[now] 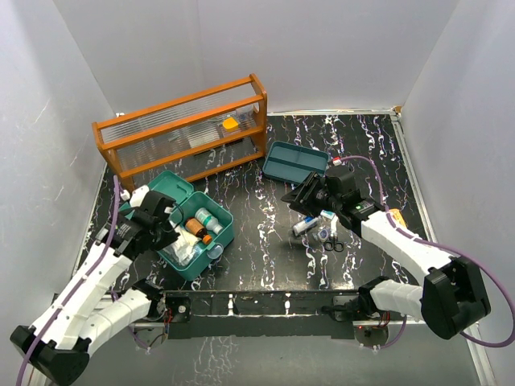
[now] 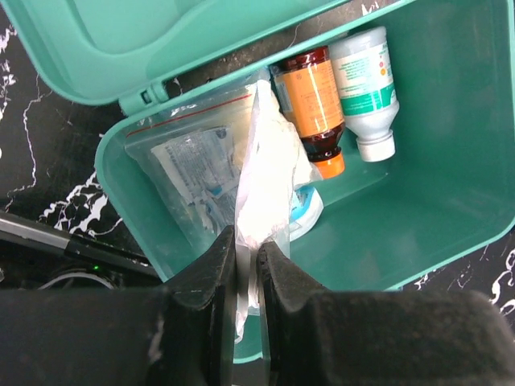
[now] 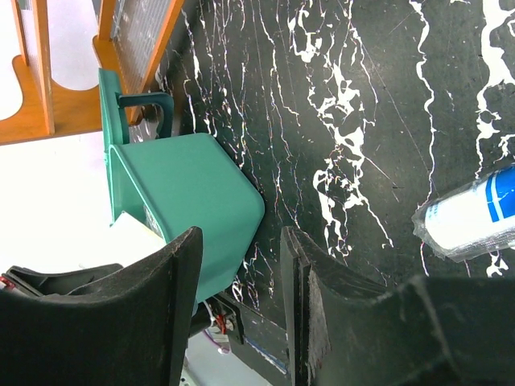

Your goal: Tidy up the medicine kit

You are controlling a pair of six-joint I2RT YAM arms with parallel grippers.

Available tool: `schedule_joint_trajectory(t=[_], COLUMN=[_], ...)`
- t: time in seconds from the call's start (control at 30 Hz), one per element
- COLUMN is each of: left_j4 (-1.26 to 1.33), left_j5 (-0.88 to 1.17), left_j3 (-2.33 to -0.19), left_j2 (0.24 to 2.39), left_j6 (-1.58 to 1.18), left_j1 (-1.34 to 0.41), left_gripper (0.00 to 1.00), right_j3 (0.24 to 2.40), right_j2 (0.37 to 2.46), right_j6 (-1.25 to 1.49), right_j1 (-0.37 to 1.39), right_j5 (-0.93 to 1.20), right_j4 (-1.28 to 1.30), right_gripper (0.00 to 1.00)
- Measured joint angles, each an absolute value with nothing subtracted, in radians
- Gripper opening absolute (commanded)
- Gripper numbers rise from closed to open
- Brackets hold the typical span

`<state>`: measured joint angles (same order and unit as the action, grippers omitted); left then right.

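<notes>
- Pinching a crinkly clear pouch [image 2: 269, 161], the left claw [image 2: 248, 257] is hovering above the rounded teal medicine kit's [image 2: 451, 121] near rim, with open room ahead.
- The right claw [image 3: 241, 265] is gaping empty, with bare marbled worktop [image 3: 322, 80] ahead.

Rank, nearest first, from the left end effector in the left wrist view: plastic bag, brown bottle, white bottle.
1. plastic bag, pinched in the left end effector.
2. brown bottle, right of the bag.
3. white bottle, farthest right.

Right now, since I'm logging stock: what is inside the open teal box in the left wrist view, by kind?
Bottles: 2, amber bottle and white bottle
Clear plastic bags: 2, zip bag and white-filled pouch pinched by the left hand
Round white-and-blue item, partly hidden: 1
Total: 5
</notes>
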<state>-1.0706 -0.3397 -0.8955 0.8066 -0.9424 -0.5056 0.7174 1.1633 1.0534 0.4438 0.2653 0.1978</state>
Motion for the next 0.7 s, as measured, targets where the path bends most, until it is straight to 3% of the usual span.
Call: schedule_joint_trajectory(t=[0.23, 0.5, 0.7], left_j4=[-1.016, -1.057, -1.113], left_j5=[-0.362, -0.439, -0.487], left_j3=[-0.873, -0.87, -0.918], left_j2=[0.864, 0.878, 0.907], left_j6=[-0.915, -0.973, -0.977], left_j1=[-0.497, -0.492, -0.49], left_gripper=[0.0, 0.31, 0.46], right_j3=[0.717, 0.716, 0.716], right_j2=[1.165, 1.168, 1.176], right_j6=[1.053, 1.054, 1.055], right_j1=[0.444, 0.444, 0.444], right_j5=[0.265, 0.266, 0.276], right_j4=[0.197, 0.192, 0.175], right_gripper=[0.41, 0.42, 0.42])
